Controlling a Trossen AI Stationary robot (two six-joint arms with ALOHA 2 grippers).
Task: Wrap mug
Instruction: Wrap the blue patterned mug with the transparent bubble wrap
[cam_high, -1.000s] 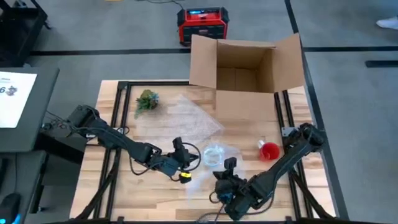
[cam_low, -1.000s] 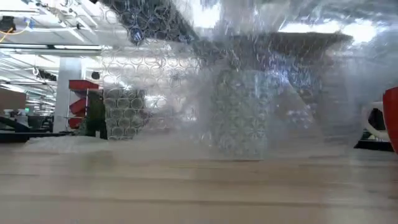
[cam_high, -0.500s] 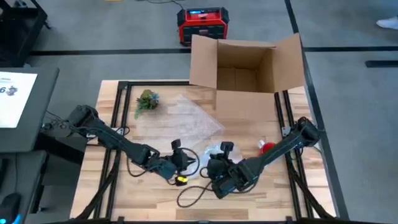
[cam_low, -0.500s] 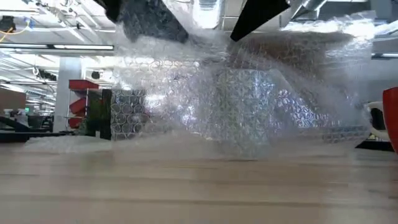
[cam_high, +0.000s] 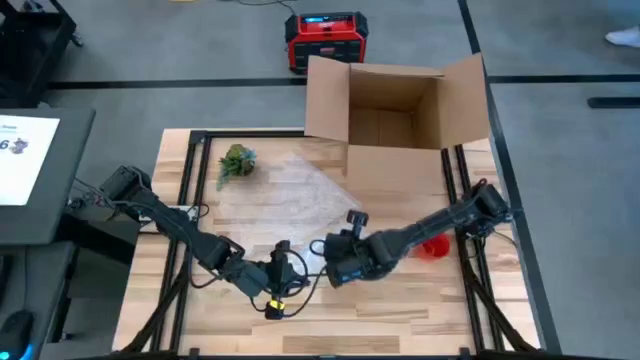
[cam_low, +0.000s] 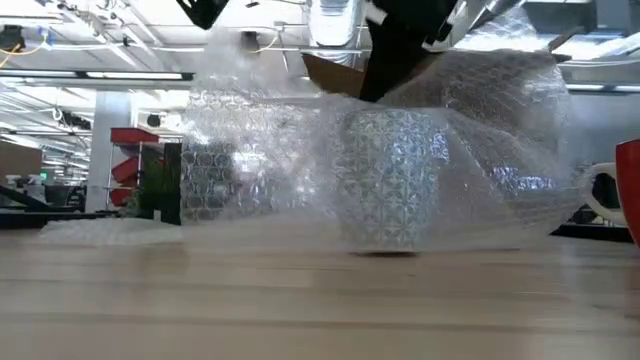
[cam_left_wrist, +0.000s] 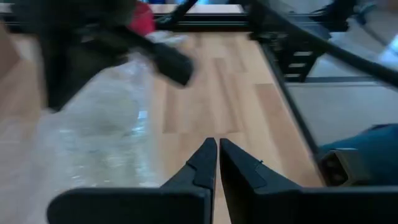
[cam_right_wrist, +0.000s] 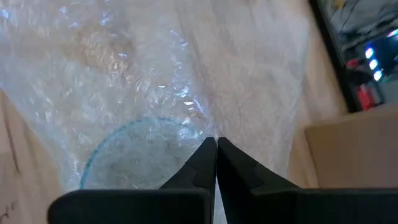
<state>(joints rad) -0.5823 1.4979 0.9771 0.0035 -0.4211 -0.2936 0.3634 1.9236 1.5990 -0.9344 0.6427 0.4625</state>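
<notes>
Now the right hand (cam_right_wrist: 216, 144), fingers pressed together, pinches the bubble wrap (cam_low: 500, 130) above the mug (cam_low: 388, 180); the left hand (cam_left_wrist: 217, 147) is pressed together beside it over the counter (cam_high: 400, 305).

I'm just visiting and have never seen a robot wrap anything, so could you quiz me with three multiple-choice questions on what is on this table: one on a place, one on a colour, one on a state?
1. Where is the small plant?
A. far left part of the table
B. inside the box
C. beside the red mug

2. What colour is the uncovered mug?
A. blue
B. red
C. green

3. The cardboard box is:
A. taped shut
B. flattened
C. open

Answers: 1 A, it lies by the far left corner. 2 B, plainly red. 3 C, flaps up, inside visible.
</notes>
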